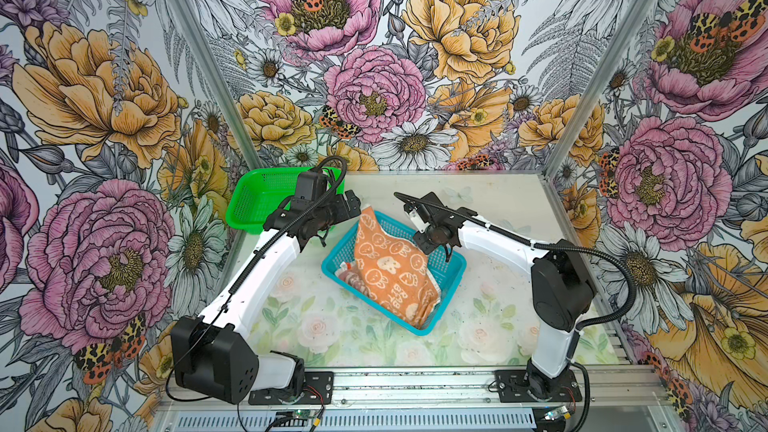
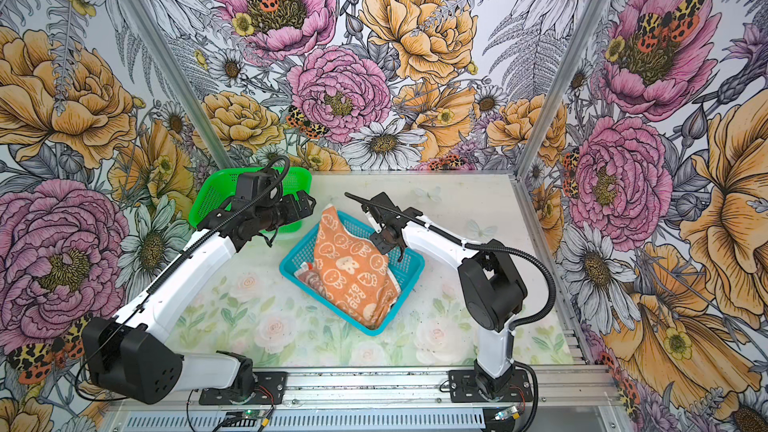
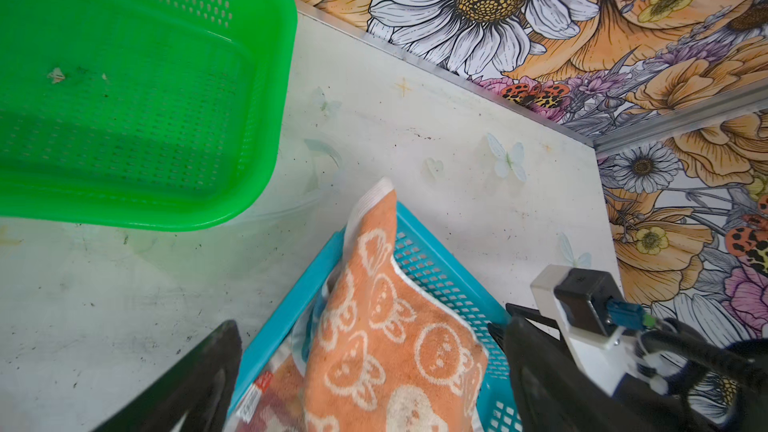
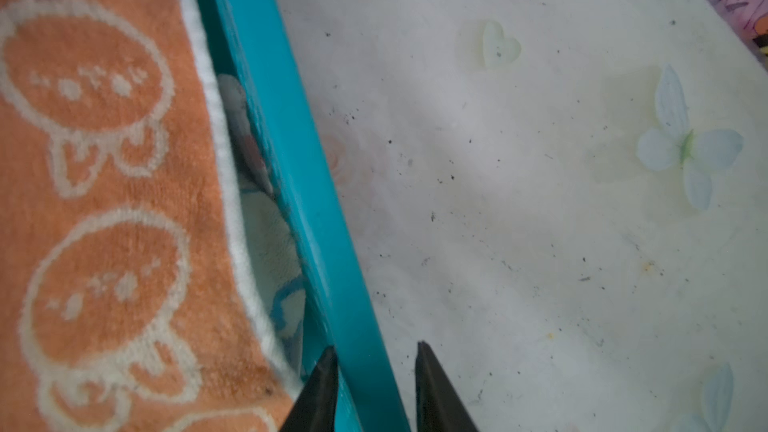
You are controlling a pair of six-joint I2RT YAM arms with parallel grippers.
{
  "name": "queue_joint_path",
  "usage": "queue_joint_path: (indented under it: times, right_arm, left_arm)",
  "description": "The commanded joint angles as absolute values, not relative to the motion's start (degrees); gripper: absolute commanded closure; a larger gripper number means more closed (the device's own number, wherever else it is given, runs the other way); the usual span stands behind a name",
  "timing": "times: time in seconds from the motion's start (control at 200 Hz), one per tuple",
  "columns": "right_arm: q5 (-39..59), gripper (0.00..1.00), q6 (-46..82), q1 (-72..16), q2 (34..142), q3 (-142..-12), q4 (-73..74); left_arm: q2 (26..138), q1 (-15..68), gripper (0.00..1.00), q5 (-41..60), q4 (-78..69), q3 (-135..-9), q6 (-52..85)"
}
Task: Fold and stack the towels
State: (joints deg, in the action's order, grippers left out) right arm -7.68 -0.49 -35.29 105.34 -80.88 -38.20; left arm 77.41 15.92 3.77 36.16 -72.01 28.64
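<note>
The right wrist view best shows the right claw (image 4: 376,367) straddling the blue basket (image 4: 291,160) rim.

green mesh basket (image 1: 253,201): back left corner | blue mesh basket (image 1: 440,284): mid-table | table (image 1: 332,334): faded floral print

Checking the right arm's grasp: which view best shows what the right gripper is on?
The right wrist view: the right gripper straddles the blue basket rim, one finger inside, one outside, beside the orange towel. Both top views show it from afar at the basket's edge, contact unclear. The left wrist view also shows that gripper's fingertips at the rim.
</note>
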Motion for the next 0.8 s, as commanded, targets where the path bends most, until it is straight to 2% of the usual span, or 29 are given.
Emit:
queue_joint_path:
  times: [0.0, 0.155, 0.235, 0.28, 0.44, 0.55, 0.665, 0.796]
  right_arm:
    - [-12.6, 0.69, 1.0, -30.5, 102.3, -77.0, -38.8]
    - [-17.2, 0.7, -1.2, -22.9, 100.6, -74.4, -38.7]
    - [-20.8, 0.64, -1.2, -19.3, 100.3, -74.8, -39.1]
    - [-21.9, 0.58, -1.1, -18.3, 99.7, -75.4, -39.6]
    - [-22.4, 0.22, 3.6, -19.3, 96.7, -80.7, -43.0]
    - [-18.8, 0.09, 11.4, -21.9, 94.6, -83.5, -44.0]
    - [-11.3, 0.06, 19.1, -26.3, 96.1, -86.6, -43.8]
    - [-7.8, 0.07, 22.8, -32.6, 102.6, -92.6, -43.7]
  left_arm:
    - [78.2, 16.9, 0.01, 5.4, 34.0, -74.2, 29.6]
    - [80.0, 19.9, 0.01, 5.6, 33.1, -75.9, 30.1]
    - [81.0, 21.2, 0.01, 5.8, 32.6, -76.4, 30.6]
    - [81.5, 21.8, 0.01, 6.3, 32.2, -76.5, 31.0]
    - [82.5, 22.1, 0.01, 7.9, 31.5, -77.0, 31.6]
    - [81.6, 20.7, 0.01, 8.8, 30.2, -76.2, 32.5]
    - [79.6, 18.2, 0.01, 11.3, 27.1, -73.5, 34.8]
    - [77.6, 16.2, 0.01, 12.3, 26.8, -71.4, 35.1]
